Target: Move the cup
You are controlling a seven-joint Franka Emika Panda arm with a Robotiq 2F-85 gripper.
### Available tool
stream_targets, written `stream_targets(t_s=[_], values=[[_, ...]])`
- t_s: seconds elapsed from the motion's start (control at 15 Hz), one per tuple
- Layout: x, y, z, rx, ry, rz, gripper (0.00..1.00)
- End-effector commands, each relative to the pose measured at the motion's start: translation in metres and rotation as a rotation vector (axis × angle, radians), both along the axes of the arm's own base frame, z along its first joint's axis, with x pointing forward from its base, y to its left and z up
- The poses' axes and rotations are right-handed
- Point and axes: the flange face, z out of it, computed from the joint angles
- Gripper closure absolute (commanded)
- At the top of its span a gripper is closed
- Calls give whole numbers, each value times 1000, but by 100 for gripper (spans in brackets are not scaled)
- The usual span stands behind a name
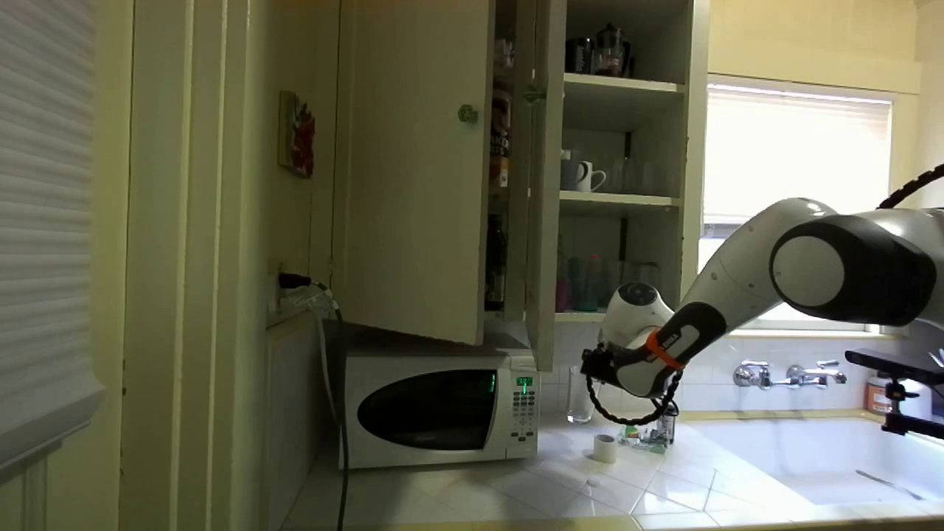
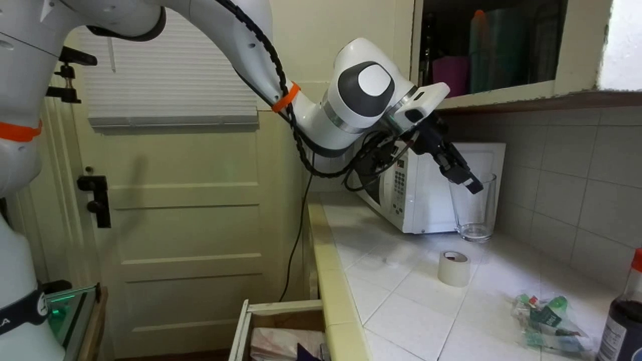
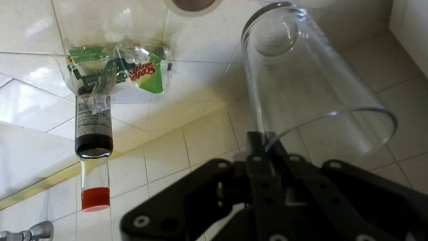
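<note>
Cup (image 3: 311,83): close to upright at the back of the table (image 2: 401,321), just beside the microwave (image 1: 442,413), near the tiled wall (image 2: 567,165).
Jaws: narrow, pinching the rim with one side of it between them, so that's the grasp done, I'd judge!
Base: on the table or a touch above it? Can't tell from here.
Carry: that's what is left, I'd say, then the set-down and release; the task names no spot.
Microwave: likely shuts off the way on its side.
Tape (image 2: 454,273): hole up, nearer the front edge than the cup, apart from it, and first in the way of a low slide forward.
Bag (image 3: 117,68): clear plastic with green showing, farther along toward the sink (image 1: 782,446).
Bottle (image 3: 94,134): red-capped, dark, upright just beside the bag; a sweep that way could topple it.
Cabinet (image 1: 697,184): overhead, its door (image 1: 547,206) hanging open, so a high lift probably calls for care.
</note>
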Motion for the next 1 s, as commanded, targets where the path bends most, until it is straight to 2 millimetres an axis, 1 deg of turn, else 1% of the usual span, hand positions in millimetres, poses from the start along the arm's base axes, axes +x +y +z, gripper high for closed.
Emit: stream_targets(t_s=[0.0,0.07,0.13,0.2,0.27,0.33,0.6,0.73,0.93], values=[[22,15,7,16,-23,22,98],[24,23,1,51,-7,45,98],[14,13,1,17,-12,23,93],[18,21,-3,35,-6,39,93],[19,21,-4,42,-16,9,98],[20,19,-4,40,-26,-7,98],[21,-2,0,-32,-46,-85,98],[26,-4,5,-65,-57,-106,98],[35,-2,8,-98,-73,-120,98]])
